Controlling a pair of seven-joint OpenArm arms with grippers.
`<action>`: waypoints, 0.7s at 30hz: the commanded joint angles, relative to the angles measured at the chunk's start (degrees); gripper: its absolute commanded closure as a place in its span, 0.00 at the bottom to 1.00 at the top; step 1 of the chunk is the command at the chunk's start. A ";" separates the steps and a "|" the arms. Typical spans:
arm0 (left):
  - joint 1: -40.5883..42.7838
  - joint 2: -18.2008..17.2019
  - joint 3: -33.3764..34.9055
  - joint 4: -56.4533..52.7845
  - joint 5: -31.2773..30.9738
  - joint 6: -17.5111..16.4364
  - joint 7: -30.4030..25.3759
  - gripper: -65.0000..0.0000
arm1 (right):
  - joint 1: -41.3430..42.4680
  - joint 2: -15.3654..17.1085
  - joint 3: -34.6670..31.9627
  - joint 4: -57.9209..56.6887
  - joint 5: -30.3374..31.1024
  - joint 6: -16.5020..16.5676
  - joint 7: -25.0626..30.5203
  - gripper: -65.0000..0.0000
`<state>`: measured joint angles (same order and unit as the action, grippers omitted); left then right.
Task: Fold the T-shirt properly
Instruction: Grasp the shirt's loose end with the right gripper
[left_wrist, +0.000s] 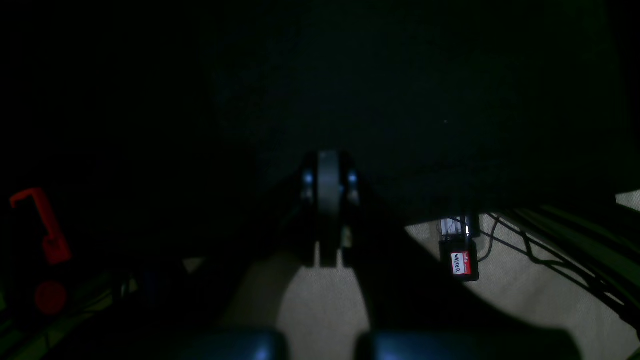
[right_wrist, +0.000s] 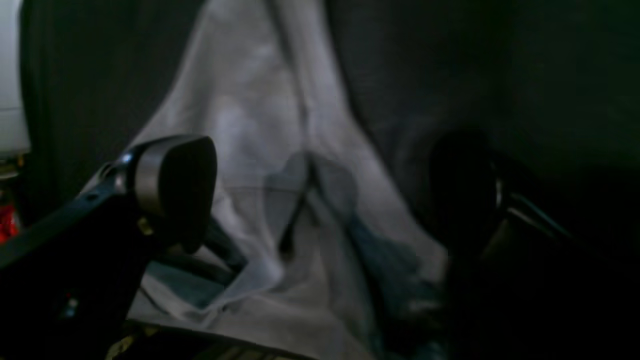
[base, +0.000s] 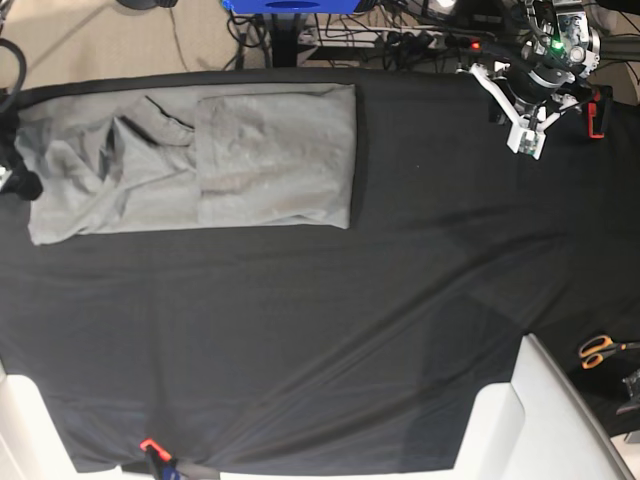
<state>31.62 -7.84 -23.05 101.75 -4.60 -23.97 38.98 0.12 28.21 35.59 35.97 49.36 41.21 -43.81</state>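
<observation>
- The right gripper (right_wrist: 320, 200) sits at the far left edge of the base view, its two dark fingers (right_wrist: 175, 190) spread wide, one on each side of the cloth, gripping nothing.
- The plain mid-grey cotton T-shirt (base: 200, 165) lies folded into a long band on the black tablecloth (base: 320, 330), at its upper left.
- The left gripper (left_wrist: 327, 200), upper right in that view, is closed and empty, well apart from the shirt.
- Orange-handled scissors (base: 598, 349) lie at the right edge.
</observation>
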 joint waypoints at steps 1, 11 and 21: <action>0.34 -0.47 -0.20 0.79 -0.28 0.10 -0.78 1.00 | -0.34 -0.47 -1.62 -0.32 -2.90 -1.21 -3.62 0.00; 0.25 -0.47 -0.20 0.79 0.07 0.10 -0.78 1.00 | -1.31 -0.65 -9.18 1.53 -2.81 -1.21 -8.80 0.00; -0.10 -0.47 -0.12 -0.96 0.16 0.10 -0.78 1.00 | -6.58 -3.81 -10.76 10.32 -3.08 -1.21 -10.03 0.00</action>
<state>31.27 -7.81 -23.05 100.03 -4.40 -23.97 38.76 -4.99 25.32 25.89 47.42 51.51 41.71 -46.76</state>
